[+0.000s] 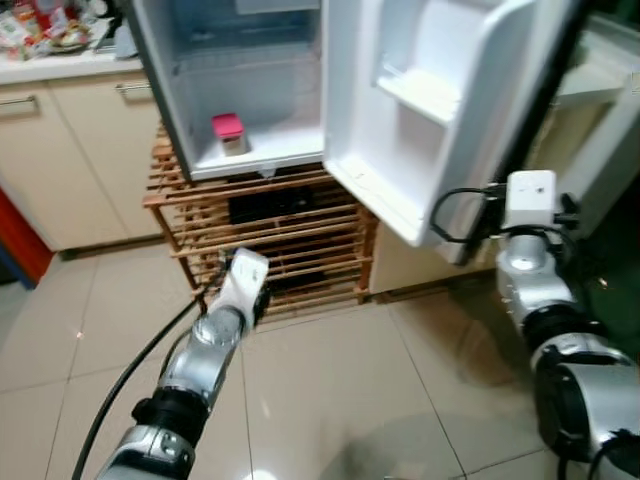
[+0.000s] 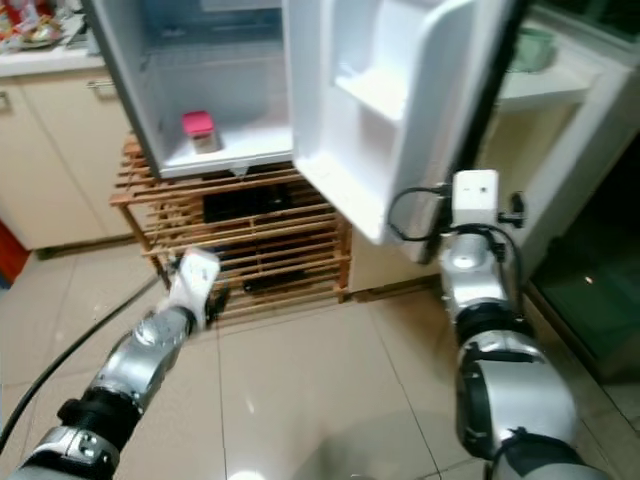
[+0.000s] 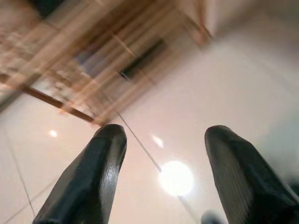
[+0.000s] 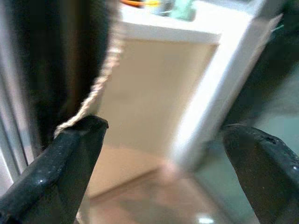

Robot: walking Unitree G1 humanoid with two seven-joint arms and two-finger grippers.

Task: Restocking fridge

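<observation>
Here, upper centre: small white fridge [image 1: 240,90] on slatted wooden rack [image 1: 270,230], door [image 1: 420,110] swung wide, pink-lidded jar [image 1: 228,133] inside. Left gripper [image 3: 161,172] & right gripper [image 4: 163,158] both spread, empty; bare tile floor [image 1: 330,390] below.

The small white fridge [image 1: 250,150] is sitting on a wooden slatted rack, its door [image 1: 420,110] standing wide open. Inside, a small pale container with a pink-red lid [image 1: 229,133] is standing upright on the fridge floor, near the left wall, toward the front edge.
</observation>
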